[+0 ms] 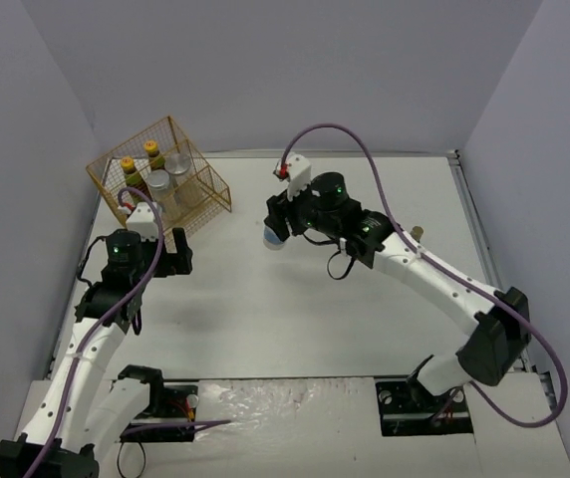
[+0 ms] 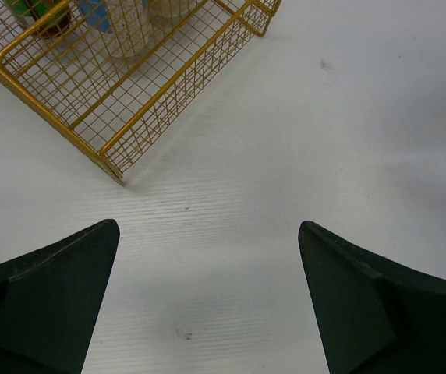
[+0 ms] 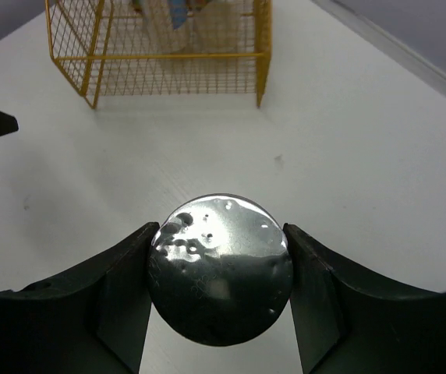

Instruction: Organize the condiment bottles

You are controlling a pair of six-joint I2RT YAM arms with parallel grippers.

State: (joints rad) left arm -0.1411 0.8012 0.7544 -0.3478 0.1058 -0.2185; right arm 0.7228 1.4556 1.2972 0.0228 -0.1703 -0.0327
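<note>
- Spanning the whole workspace, the white table (image 1: pixel 295 319) has the sorting place at its far left and one container in transit near its middle. I judge the job past halfway but not finished.
- Standing at that far-left corner, the yellow wire basket (image 1: pixel 205 184) holds four of the condiment bottles, all upright: two dark bottles (image 1: pixel 128 165) with yellow caps towards the back and two lidded jars (image 1: pixel 157 182) next to them.
- Hanging just in front of the basket's near corner, the left gripper (image 2: pixel 207 226) has its jaws spread wide. Only bare table lies between them, and it holds nothing.
- Near mid-table and well apart from the basket, the right gripper (image 3: pixel 219 226) is clamped on the silver-lidded jar (image 3: pixel 220 269), with one finger pressed to each side. That jar has yet to be carried over and set down inside.
- Only the right wrist view shows this grip and the dented, shiny lid. From above, just a pale sliver of the jar peeps out under the wrist.
- Through the mesh, the left wrist view picks up green and blue labels. The top view gives caps, lids and the count instead.
- Beside the right forearm, a small tan object (image 1: pixel 417 232) shows only from above. It is too small to tell whether it is another bottle; if it is, it also remains to be sorted.
</note>
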